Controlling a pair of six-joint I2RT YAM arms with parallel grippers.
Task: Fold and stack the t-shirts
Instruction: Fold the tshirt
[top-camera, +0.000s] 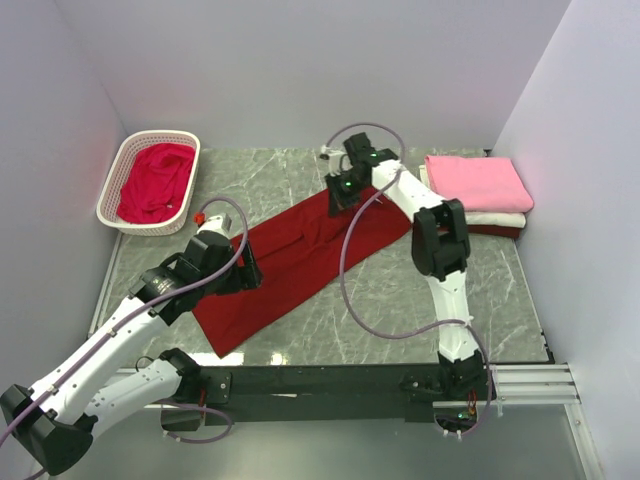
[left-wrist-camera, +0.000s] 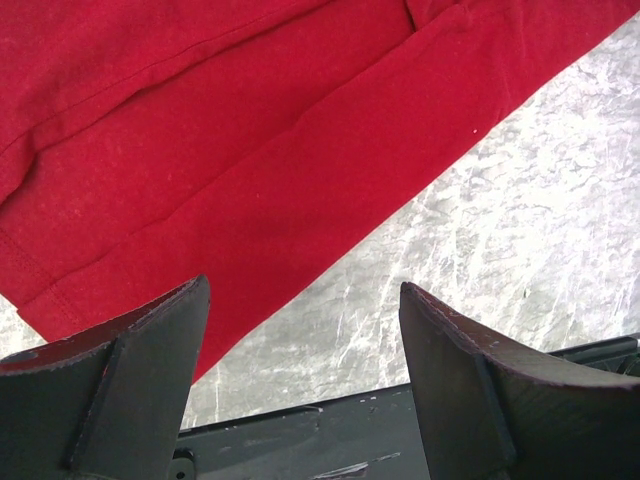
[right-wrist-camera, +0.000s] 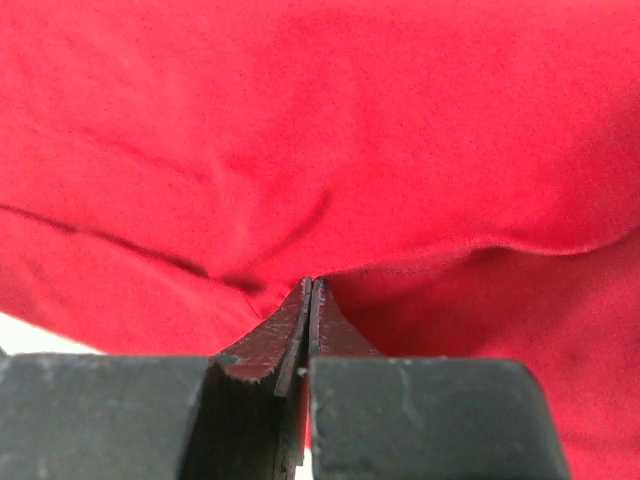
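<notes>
Plainly, grey marble table meets pale walls; left tool gapes over dark red shirt; right tool pinches it.

Grey marbled table, and the dark red shirt lies flat across its middle, a long diagonal strip. Beyond and left of that shirt sits the white basket. Beyond and right of it, a folded stack, pink on top.

Right claw buried tip-first in the dark red shirt, its pinch point hidden, and the pink shirt covers most of the white shirt.
</notes>
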